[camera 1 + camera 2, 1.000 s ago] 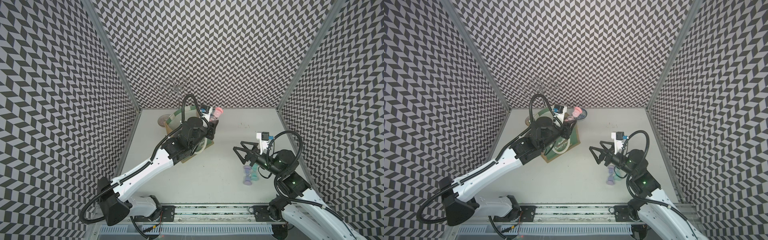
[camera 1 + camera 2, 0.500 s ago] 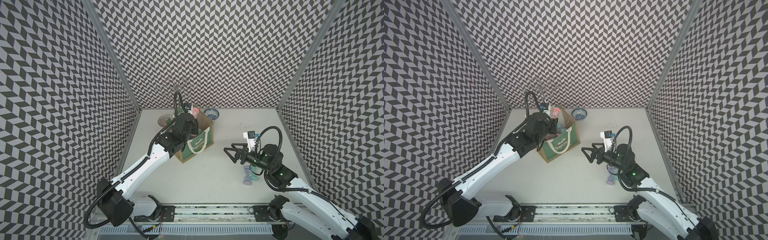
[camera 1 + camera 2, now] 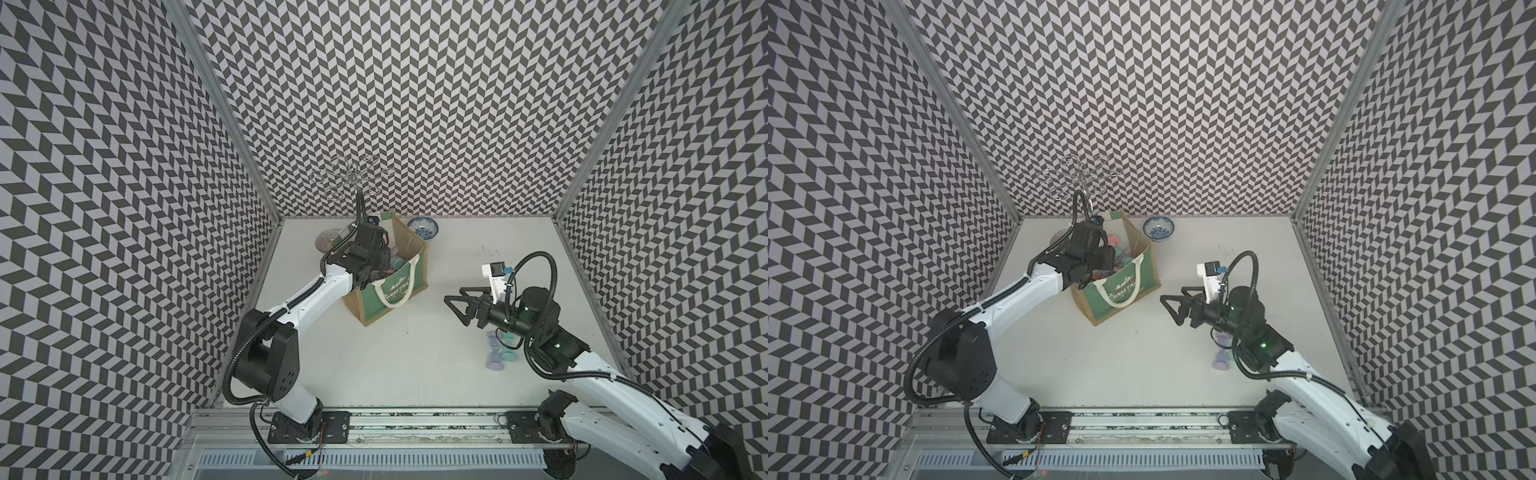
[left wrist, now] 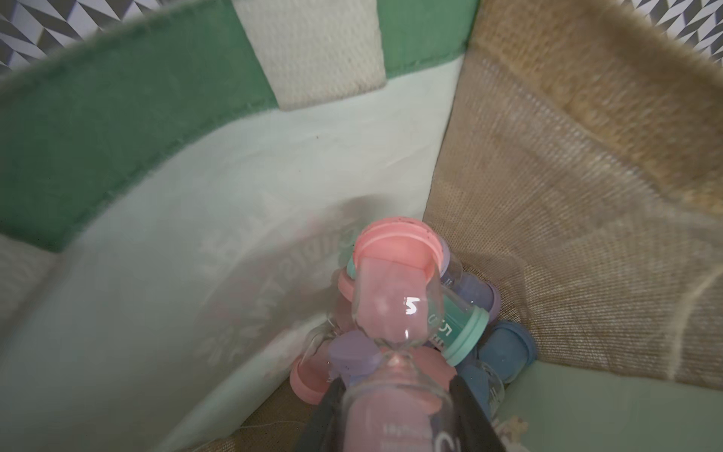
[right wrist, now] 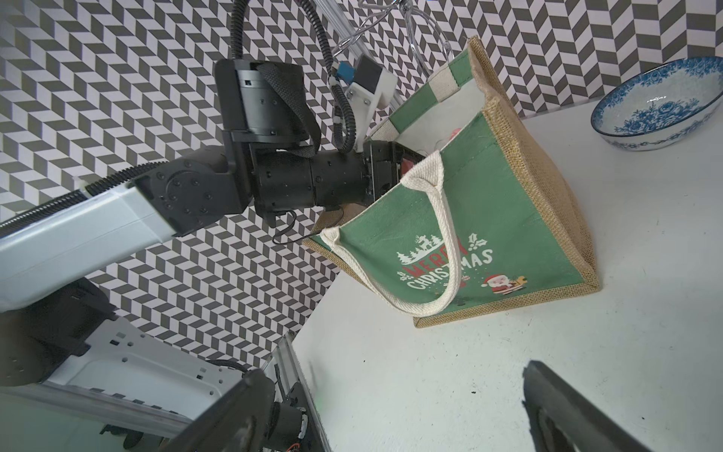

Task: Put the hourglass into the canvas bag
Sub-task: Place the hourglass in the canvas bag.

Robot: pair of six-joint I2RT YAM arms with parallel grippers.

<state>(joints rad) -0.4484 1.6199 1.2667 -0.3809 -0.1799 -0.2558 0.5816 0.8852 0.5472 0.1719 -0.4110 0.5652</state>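
—Inside the canvas bag (image 3: 401, 286), your left gripper (image 4: 395, 385): fingers (image 4: 326, 415) clamped on the pink hourglass (image 4: 393, 309), agreed?

—Agreed. Wrist view has them tight on one glass bulb. The other bulb and its pink cap point deeper into the bag. Your hourglass is past the rim, between the white lining (image 4: 234, 215) and the burlap side wall.

—Touching the pile under it?

—Can't tell. The pile sits in the bag's bottom corner: teal hourglass (image 4: 463, 328), blue hourglass (image 4: 506, 352), plus purple and pink ones partly hidden.

—Your right gripper?

—Your right gripper (image 3: 456, 311) hangs over the tabletop (image 3: 395, 386), well apart from the bag, off its lettered green side. Fingers spread wide.

—What's outside the bag?

—Two on the tabletop under your right arm, well apart from the bag: purple hourglass (image 3: 494, 365) and second teal hourglass (image 3: 509, 355), just beside each other. Blue-patterned bowl (image 3: 423, 227) is near the bag's back corner. Second bowl (image 3: 325, 240) is on the bag's far side, partly hidden by your left arm. Wire rack (image 3: 353, 178) stands beyond the bag, by the back wall.
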